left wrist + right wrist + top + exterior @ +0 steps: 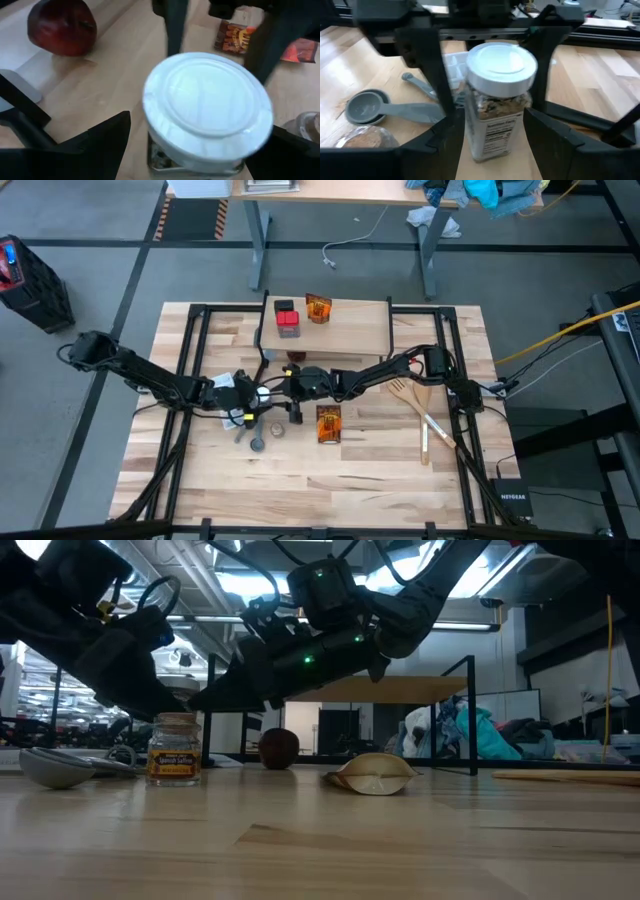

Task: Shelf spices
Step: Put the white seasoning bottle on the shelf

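A clear spice jar with a white cap (500, 105) stands upright between the fingers of my right gripper (492, 120), which is shut on it left of the table's middle (275, 388). My left gripper (200, 132) is open. It faces the jar from the left, and its fingers (432, 65) stand on either side of the white cap (207, 95); I see no touch. The shelf (325, 330) at the far middle carries a red-topped box (287, 318) and an orange packet (319, 308). Another orange packet (329, 423) lies flat on the table. My right gripper pinches the jar's glass body (470, 135), below the cap, between its two fingers. They come from the table's right, slanting slightly down. The jar stays upright. I cannot tell whether its bottom rests on the table.
Near the jar lie a grey measuring spoon (365, 107) and a small brown-capped jar (175, 750). A red apple (60, 25) sits toward the shelf. A wooden spatula (415, 400) lies on the right. Black frame rails (195, 340) run along both sides of the table.
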Motion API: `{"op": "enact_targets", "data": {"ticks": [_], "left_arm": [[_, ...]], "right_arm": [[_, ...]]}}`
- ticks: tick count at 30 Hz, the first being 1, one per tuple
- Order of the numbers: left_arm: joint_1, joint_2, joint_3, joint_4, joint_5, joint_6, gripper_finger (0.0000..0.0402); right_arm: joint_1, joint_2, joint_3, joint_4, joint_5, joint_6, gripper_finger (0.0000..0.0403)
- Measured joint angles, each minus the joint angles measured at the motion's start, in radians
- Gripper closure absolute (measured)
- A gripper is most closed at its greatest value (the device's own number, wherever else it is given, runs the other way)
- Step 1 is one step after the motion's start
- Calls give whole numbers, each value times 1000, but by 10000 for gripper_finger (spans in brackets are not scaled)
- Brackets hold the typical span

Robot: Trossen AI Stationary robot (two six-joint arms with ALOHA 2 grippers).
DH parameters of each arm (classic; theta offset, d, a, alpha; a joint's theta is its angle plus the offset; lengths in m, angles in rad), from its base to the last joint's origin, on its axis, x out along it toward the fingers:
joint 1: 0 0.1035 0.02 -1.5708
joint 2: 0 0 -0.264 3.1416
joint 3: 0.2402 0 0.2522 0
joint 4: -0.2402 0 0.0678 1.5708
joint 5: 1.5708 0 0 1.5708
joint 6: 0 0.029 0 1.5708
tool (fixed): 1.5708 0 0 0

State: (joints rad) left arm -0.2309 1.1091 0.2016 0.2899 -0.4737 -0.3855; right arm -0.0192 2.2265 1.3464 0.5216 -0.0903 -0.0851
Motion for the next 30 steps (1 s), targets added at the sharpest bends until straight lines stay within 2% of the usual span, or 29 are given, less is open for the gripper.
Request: {"op": "enact_targets", "data": {"ticks": [5,11,18,24,27,30], "left_arm": [[0,1,0,4,0,-25,70],[0,1,0,2,0,-134,70],[0,1,0,4,-1,-168,70],[-1,1,0,5,-1,-107,71],[-1,1,0,3,19,-105,87],[-1,1,0,-5,43,-105,122]], "right_arm": [[-1,0,0,3,2,0,194],[-1,0,0,2,2,0,194],[-1,0,0,2,2,0,194],[-1,0,0,1,1,0,194],[-1,0,0,1,1,1,194],[-1,-3,1,1,1,0,194]]}}
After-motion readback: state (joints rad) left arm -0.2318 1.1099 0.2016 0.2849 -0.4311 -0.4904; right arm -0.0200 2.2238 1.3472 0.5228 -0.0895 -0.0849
